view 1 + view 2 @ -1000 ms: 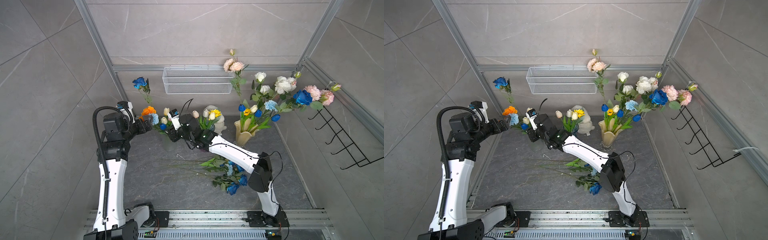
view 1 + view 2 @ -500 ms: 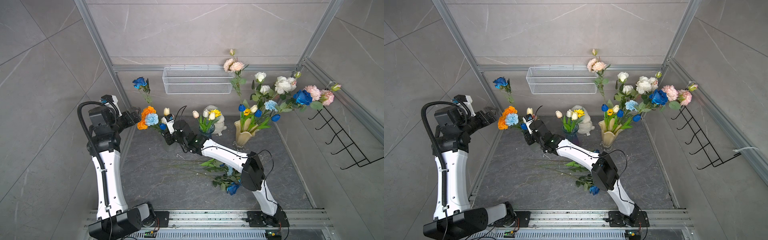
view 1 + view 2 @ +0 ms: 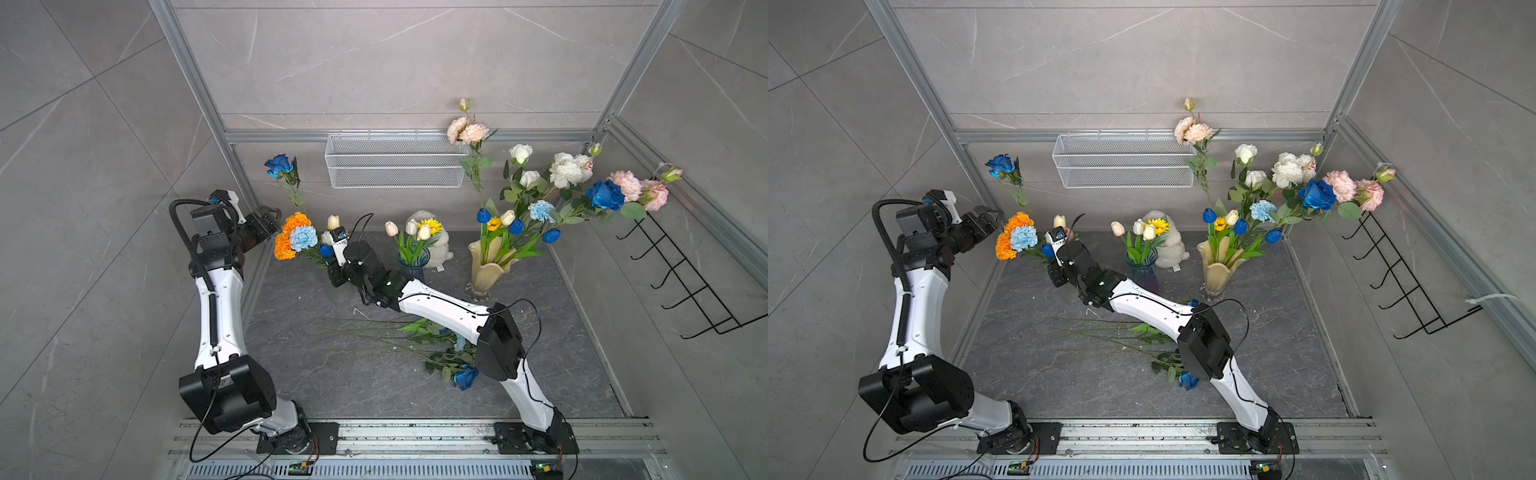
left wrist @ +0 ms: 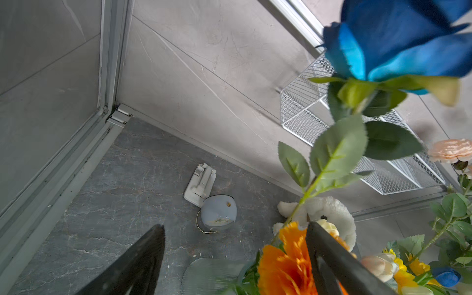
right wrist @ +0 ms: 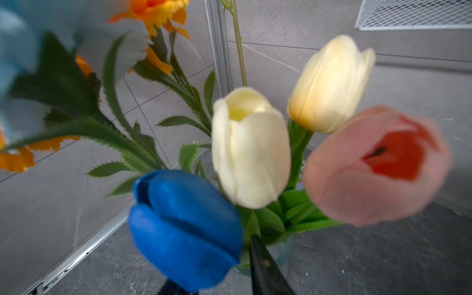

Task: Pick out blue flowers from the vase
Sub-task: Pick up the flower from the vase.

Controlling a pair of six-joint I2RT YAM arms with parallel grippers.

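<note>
The left clear vase (image 3: 340,294) holds orange marigolds, a pale blue carnation (image 3: 303,237), a dark blue tulip (image 3: 325,250) and a tall blue rose (image 3: 279,165). My right gripper (image 3: 336,279) sits low among these stems. In the right wrist view the blue tulip (image 5: 186,229) fills the space over its two narrowly spaced fingers (image 5: 265,268) and hides what lies between them. My left gripper (image 3: 272,214) stands open beside the marigolds. In its wrist view the left gripper (image 4: 235,226) has an orange marigold (image 4: 283,268) against one finger, and the blue rose (image 4: 398,38) is overhead.
A cream vase (image 3: 486,270) at the right holds blue tulips, a blue carnation (image 3: 540,210) and a blue rose (image 3: 604,194). Between the vases stand a blue glass vase (image 3: 409,266) and a plush toy (image 3: 436,245). Long-stemmed flowers with a blue rose (image 3: 465,376) lie on the floor. A wire basket (image 3: 395,166) hangs behind.
My left arm has drawn back to the left, away from the bouquet. My right gripper has slid left and lower into the left vase's stems, and its jaws have narrowed.
</note>
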